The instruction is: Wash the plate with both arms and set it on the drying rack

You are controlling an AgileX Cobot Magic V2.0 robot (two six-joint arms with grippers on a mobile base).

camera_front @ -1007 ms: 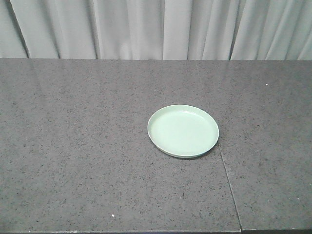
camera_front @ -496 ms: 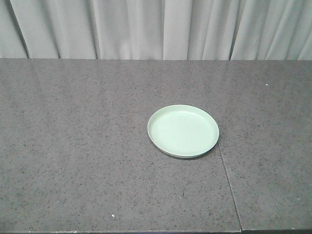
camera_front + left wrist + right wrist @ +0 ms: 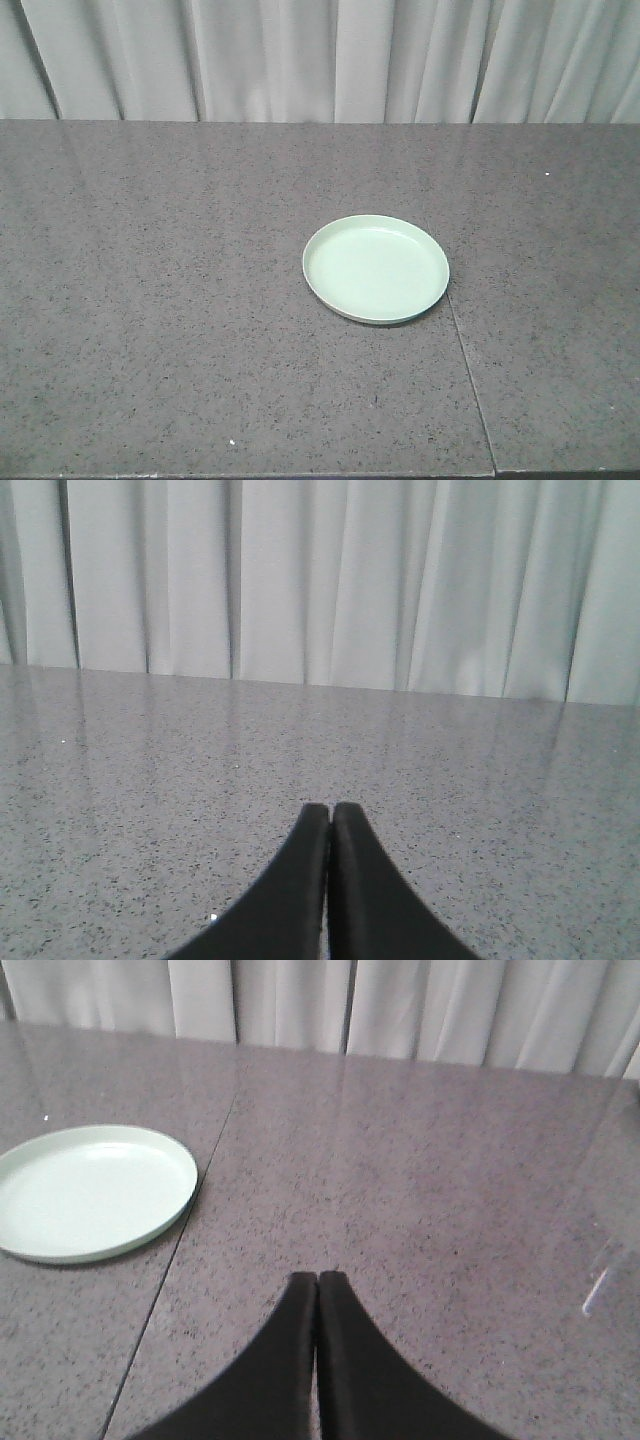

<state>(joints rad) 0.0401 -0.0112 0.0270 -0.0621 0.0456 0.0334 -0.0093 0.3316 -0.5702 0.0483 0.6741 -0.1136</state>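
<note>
The pale mint-green plate (image 3: 376, 268) lies flat and empty on the dark speckled counter, a little right of centre in the front view. It also shows at the left of the right wrist view (image 3: 92, 1191). My right gripper (image 3: 317, 1278) is shut and empty, above bare counter to the right of the plate and apart from it. My left gripper (image 3: 331, 808) is shut and empty above bare counter; the plate is out of its view. Neither arm shows in the front view. The drying rack is out of view.
A thin seam in the counter (image 3: 470, 385) runs from the plate's right edge to the front edge, also seen in the right wrist view (image 3: 170, 1260). White pleated curtains (image 3: 320, 60) hang behind the counter's far edge.
</note>
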